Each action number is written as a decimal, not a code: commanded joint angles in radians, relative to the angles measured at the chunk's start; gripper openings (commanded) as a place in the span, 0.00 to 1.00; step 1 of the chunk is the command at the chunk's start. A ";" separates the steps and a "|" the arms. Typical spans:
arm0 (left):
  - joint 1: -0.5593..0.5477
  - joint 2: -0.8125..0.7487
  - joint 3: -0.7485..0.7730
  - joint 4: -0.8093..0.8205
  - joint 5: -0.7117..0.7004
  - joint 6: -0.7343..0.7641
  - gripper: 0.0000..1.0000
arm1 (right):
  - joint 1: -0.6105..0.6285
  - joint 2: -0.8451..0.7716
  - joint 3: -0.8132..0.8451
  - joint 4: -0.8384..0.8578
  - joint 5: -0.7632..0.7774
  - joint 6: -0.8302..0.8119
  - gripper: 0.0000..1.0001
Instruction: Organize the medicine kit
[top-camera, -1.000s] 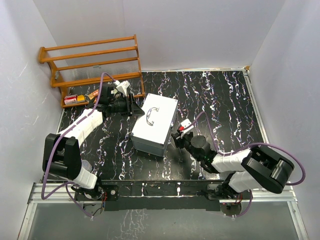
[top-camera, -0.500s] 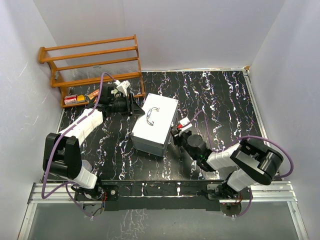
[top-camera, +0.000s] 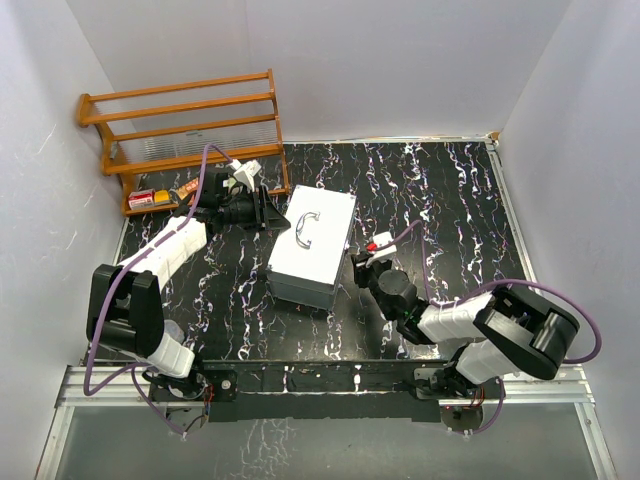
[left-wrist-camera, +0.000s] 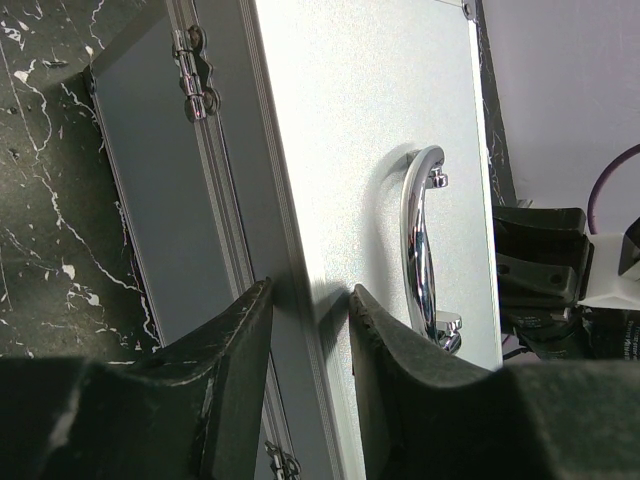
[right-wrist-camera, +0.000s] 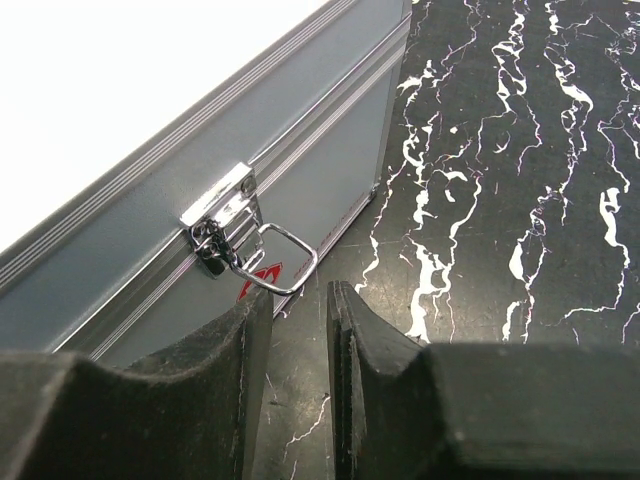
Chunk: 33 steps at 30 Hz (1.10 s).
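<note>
The medicine kit (top-camera: 310, 250) is a silver case lying closed in the middle of the black table, with its curved handle (top-camera: 305, 230) on top. My left gripper (top-camera: 268, 212) is at its back left edge. In the left wrist view, that gripper (left-wrist-camera: 308, 292) is shut across the lid's rim, one finger on the side wall and the other on the lid top beside the handle (left-wrist-camera: 420, 240). My right gripper (top-camera: 357, 265) is at the kit's right side. In the right wrist view, the right gripper (right-wrist-camera: 298, 290) stands narrowly open. The latch's wire loop (right-wrist-camera: 290, 262) hangs loose just past its fingertips.
A wooden rack (top-camera: 185, 130) stands at the back left corner. Small boxes and a tube (top-camera: 160, 197) lie on its lowest shelf. White walls close in the table on three sides. A metal hinge fitting (left-wrist-camera: 195, 75) shows on the kit's side wall.
My right gripper has drawn back a little from the kit's latch side and its jaws have narrowed. The kit has turned slightly. The left gripper has stayed on the lid's rim.
</note>
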 joint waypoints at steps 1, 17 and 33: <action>-0.009 0.057 -0.043 -0.156 -0.085 0.060 0.33 | -0.011 -0.022 0.024 0.081 0.054 -0.007 0.26; -0.010 0.058 -0.043 -0.157 -0.079 0.062 0.32 | -0.011 -0.056 0.034 0.100 0.041 -0.059 0.12; -0.009 0.060 -0.043 -0.155 -0.070 0.063 0.32 | -0.011 -0.053 0.056 0.120 -0.056 -0.029 0.22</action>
